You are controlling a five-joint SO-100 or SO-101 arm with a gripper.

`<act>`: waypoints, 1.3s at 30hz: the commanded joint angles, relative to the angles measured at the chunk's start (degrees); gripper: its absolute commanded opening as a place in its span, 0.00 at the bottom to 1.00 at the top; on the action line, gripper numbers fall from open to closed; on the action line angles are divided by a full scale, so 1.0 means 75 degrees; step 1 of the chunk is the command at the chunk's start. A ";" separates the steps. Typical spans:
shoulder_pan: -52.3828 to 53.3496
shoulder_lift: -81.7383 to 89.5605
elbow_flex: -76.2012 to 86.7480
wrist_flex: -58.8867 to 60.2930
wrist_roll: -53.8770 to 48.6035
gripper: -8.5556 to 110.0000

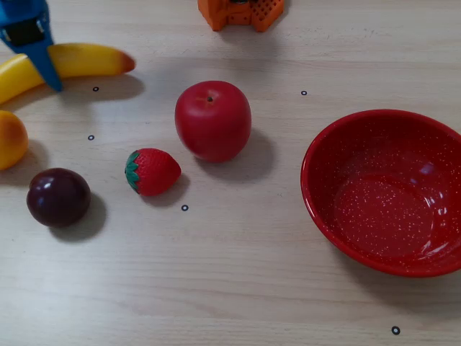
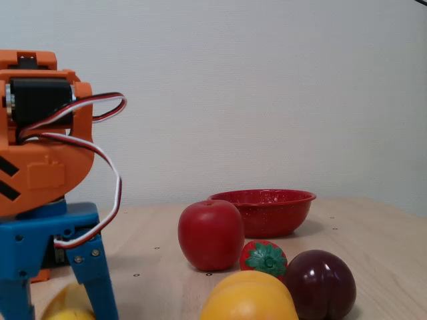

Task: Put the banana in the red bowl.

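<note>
- The banana (image 1: 72, 61) lies in the upper left of a fixed view, just off the table (image 1: 238, 288), with its reddish tip pointing right.
- The gripper (image 1: 39, 61) stands over the banana; one blue finger crosses the fruit's middle. In the other fixed view the two blue fingers (image 2: 100, 280) straddle the yellow body at lower left, one on each side. The jaws are around it; whether they press on it I cannot tell.
- The red bowl (image 1: 317, 155) sits at the right edge of the frame, empty, well apart from the banana.
- Judgement: the task is at the start of the lift. Nothing is delivered; the rest of the lift, carrying and releasing all remain.
- Between banana and bowl stand the apple (image 1: 213, 120) and the strawberry (image 1: 151, 171). A plum (image 1: 57, 196) and an orange-yellow fruit (image 1: 11, 138) lie just below the banana at the left edge.
- Judgement: a low carry would risk clipping the apple. Open table runs along the top of the frame, though the arm's orange base (image 1: 241, 13) sits there.
</note>
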 commanded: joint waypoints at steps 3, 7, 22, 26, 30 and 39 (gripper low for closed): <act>0.0094 0.1523 -0.1102 0.1219 -0.0246 0.07; 0.0152 0.2273 -0.1477 0.1980 -0.0527 0.07; 0.3012 0.3750 -0.3410 0.2848 -0.4348 0.07; 0.4676 0.3984 -0.4184 0.2848 -0.5813 0.07; 0.6668 0.4066 -0.4512 0.2848 -0.7207 0.07; 1.1039 0.3035 -0.4992 0.2391 -0.9949 0.07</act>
